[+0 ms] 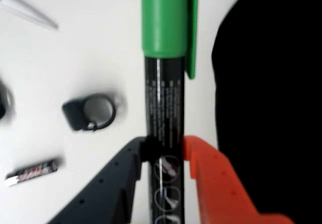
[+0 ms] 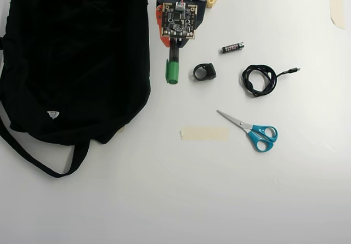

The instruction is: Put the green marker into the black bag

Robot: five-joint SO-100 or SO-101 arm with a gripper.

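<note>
The green marker (image 1: 164, 103) has a dark barrel and a bright green cap. My gripper (image 1: 166, 151) is shut on its barrel, black finger on the left, orange finger on the right in the wrist view. In the overhead view the marker (image 2: 172, 68) sticks out below the gripper (image 2: 173, 45), cap end towards the table's middle. The black bag (image 2: 77, 57) lies at the left, its edge just left of the marker. It fills the right side of the wrist view (image 1: 271, 98).
A small black ring-shaped clip (image 2: 204, 72) lies right of the marker, a black battery (image 2: 232, 47) beyond it. A coiled black cable (image 2: 259, 79), blue-handled scissors (image 2: 252, 130) and a strip of masking tape (image 2: 204, 133) lie on the white table. The bag's strap (image 2: 38, 162) trails at lower left.
</note>
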